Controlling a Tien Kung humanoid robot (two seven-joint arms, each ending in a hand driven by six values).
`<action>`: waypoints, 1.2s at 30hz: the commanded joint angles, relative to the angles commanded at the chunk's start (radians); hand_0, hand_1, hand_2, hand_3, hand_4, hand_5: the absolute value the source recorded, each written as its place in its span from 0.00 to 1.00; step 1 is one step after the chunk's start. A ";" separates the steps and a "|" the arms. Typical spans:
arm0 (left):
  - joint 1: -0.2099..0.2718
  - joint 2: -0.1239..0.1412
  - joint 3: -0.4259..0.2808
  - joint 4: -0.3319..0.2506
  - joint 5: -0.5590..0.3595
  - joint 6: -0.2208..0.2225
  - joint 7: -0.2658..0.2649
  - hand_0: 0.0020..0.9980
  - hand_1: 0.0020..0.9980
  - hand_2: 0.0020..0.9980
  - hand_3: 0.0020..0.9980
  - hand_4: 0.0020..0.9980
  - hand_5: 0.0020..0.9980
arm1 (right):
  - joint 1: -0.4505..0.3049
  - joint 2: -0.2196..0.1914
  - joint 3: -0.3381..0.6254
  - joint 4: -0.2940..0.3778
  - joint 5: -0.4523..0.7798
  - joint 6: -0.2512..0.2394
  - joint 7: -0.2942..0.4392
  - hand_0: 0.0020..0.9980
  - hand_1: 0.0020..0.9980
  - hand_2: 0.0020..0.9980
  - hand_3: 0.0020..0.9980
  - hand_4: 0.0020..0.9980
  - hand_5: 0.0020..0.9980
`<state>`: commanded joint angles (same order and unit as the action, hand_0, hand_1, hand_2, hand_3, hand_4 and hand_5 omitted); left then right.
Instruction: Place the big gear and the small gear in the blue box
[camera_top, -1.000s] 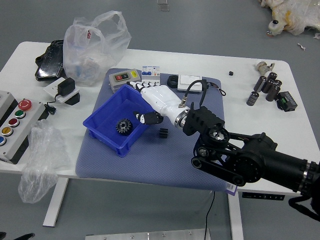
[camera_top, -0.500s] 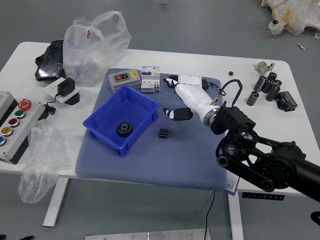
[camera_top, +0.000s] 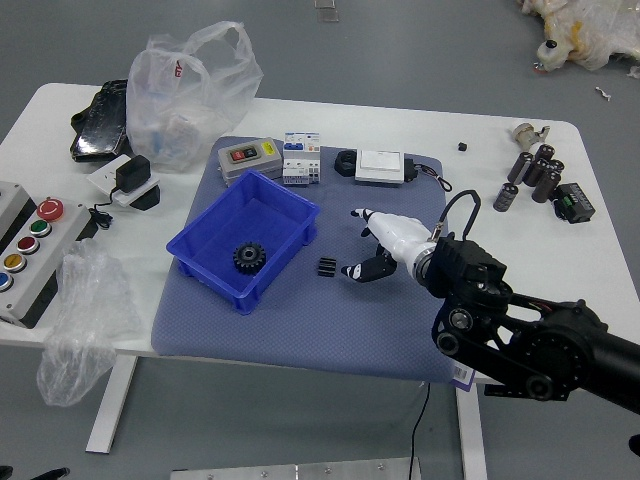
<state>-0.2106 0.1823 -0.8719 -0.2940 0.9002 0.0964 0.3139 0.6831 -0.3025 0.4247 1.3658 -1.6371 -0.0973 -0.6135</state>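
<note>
A: What is in the blue box (camera_top: 218, 272)?

B: A black gear (camera_top: 249, 257), lying flat near the box's bottom corner, left of the picture's middle. I think it's the big one, so half the job looks done.

A: Where's the small one?

B: I think it's that little dark piece (camera_top: 327, 267) on the blue mat (camera_top: 300, 330), near the middle of the picture, just right of the box. That makes it a short trip.

A: And the right hand (camera_top: 402, 243)?

B: It's right of the little piece, with its fingers wide apart and nothing in them. Maybe they're apart so they can go around the piece and pinch it.

A: What could go wrong?

B: The piece is so small that a finger might push it away.

A: And the left hand (camera_top: 50, 473)?

B: Just a bit shows in the bottom left corner. I can't tell how it's held.
</note>
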 joint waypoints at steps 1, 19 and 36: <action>0.000 0.000 -0.001 0.000 0.001 0.000 0.001 0.66 0.52 0.57 0.74 0.74 0.56 | 0.006 0.000 -0.013 0.000 0.013 0.000 0.002 0.45 0.52 0.77 0.97 0.84 0.34; -0.008 0.002 -0.006 0.000 0.012 -0.002 0.001 0.66 0.52 0.57 0.74 0.74 0.55 | 0.105 0.070 -0.170 -0.079 0.187 -0.125 0.064 0.41 0.44 0.54 0.84 0.76 0.33; -0.011 0.003 -0.005 0.001 0.007 -0.001 -0.006 0.66 0.52 0.57 0.75 0.73 0.55 | 0.109 0.077 -0.174 -0.103 0.164 -0.111 0.030 0.37 0.39 0.45 0.69 0.60 0.15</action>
<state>-0.2213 0.1857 -0.8769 -0.2930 0.9076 0.0954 0.3082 0.7922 -0.2256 0.2504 1.2632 -1.4734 -0.2079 -0.5840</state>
